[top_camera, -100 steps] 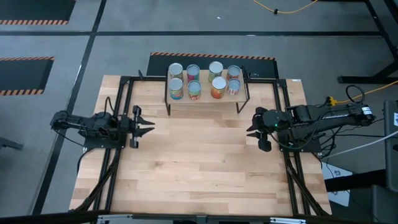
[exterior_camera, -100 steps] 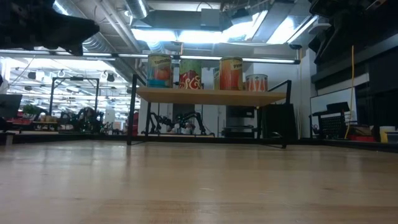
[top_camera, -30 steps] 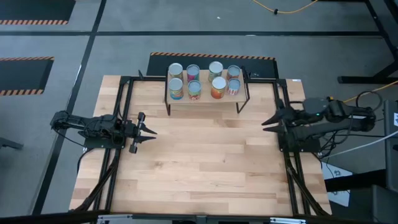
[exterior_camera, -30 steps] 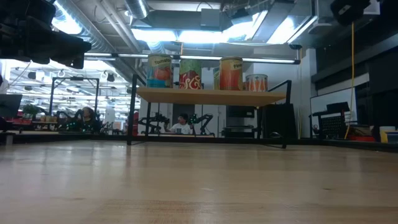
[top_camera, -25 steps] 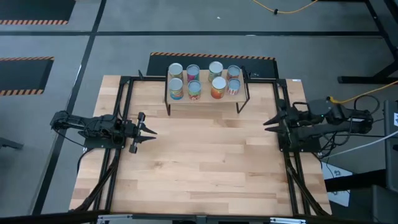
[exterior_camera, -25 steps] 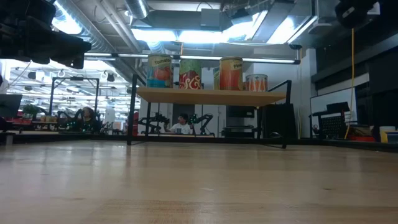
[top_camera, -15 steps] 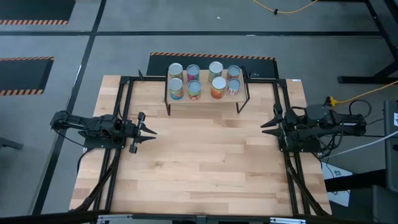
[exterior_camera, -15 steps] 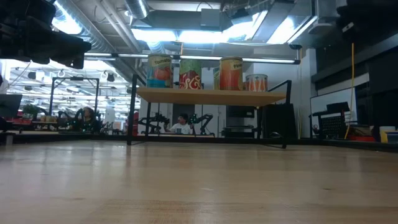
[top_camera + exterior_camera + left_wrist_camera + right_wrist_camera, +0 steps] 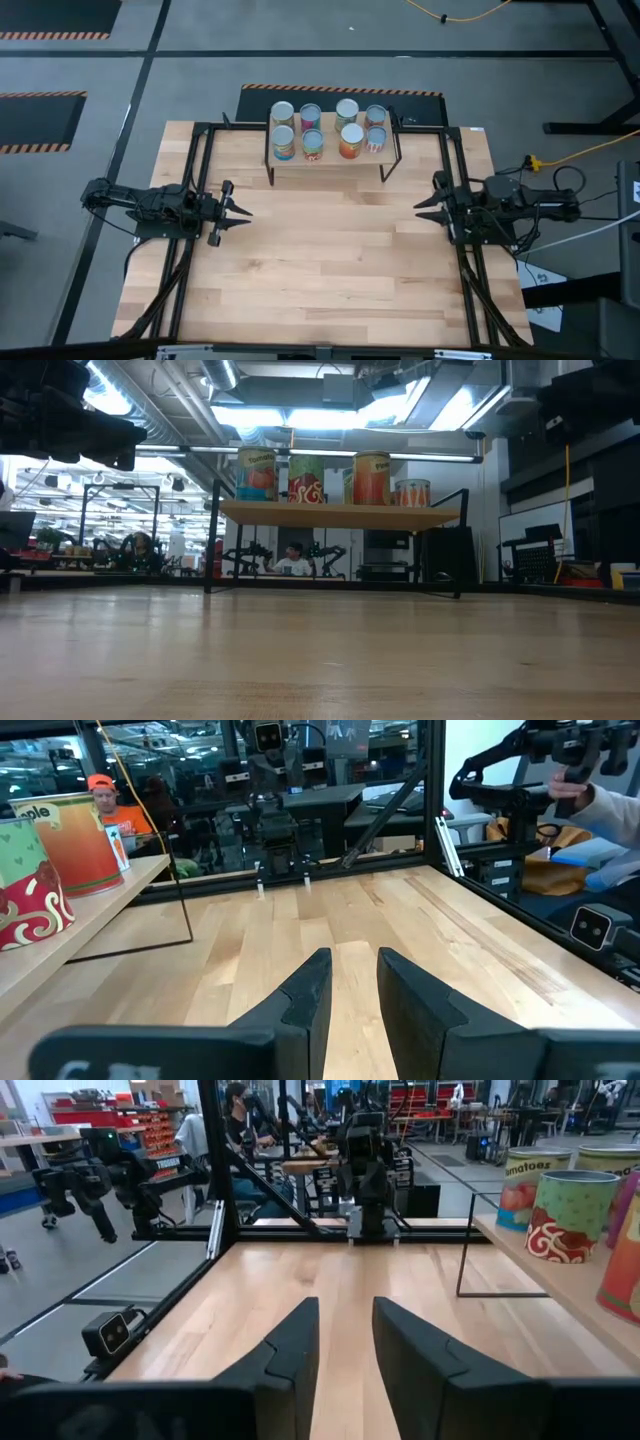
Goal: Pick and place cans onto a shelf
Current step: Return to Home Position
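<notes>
eight cans (image 9: 313, 143) stand upright on the shelf (image 9: 340, 512). judged rigid, smooth-walled, fairly heavy: grip mid-label, across the diameter. left tool (image 9: 238, 207) and right tool (image 9: 425, 208), near opposite table (image 9: 320, 270) edges, are narrowly parted, empty.

From above, cannot read the labels on the cans (image 9: 328, 128): too small. In the low view, shows only four along the front of the shelf (image 9: 340, 512), hiding the rest behind them. Cuts off dark arm parts (image 9: 60, 415) at that view's top corners. In the left wrist view, crops a red-and-green can (image 9: 30, 900) at the edge and loses part of a person (image 9: 118, 810) behind an orange can (image 9: 88, 845). In the right wrist view, crops the nearest can (image 9: 625, 1260) at the edge. Too small to make out: a figure (image 9: 293, 564) beyond the shelf legs.
</notes>
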Available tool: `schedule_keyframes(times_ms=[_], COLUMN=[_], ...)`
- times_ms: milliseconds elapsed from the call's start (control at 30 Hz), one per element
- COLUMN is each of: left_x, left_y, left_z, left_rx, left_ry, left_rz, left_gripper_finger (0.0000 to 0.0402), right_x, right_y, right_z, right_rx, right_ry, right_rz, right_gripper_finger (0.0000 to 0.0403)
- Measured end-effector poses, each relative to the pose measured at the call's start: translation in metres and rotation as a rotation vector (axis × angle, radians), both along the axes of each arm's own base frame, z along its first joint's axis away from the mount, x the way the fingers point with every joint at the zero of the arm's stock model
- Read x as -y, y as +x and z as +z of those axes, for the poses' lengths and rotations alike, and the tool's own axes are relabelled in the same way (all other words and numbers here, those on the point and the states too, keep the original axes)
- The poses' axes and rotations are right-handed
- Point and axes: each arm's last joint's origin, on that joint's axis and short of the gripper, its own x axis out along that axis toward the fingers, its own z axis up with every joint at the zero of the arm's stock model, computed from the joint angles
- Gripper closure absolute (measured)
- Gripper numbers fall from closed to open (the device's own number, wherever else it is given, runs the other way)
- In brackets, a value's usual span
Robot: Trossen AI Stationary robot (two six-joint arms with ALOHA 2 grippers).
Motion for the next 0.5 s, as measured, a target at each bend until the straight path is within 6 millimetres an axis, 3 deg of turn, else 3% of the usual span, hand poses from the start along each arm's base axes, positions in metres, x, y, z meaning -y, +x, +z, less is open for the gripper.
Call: schedule_keyframes(times_ms=[500], left_x=[0.0], left_y=[0.0], left_z=[0.0], left_rx=[0.0], left_ry=[0.0], left_rz=[0.001], left_gripper_finger=[0.0324], right_x=[-0.002], right_y=[0.001], right_z=[-0.018], right_rx=[0.012], right_ry=[0.004], right_rz=[0.053], right_gripper_finger=[0.0302])
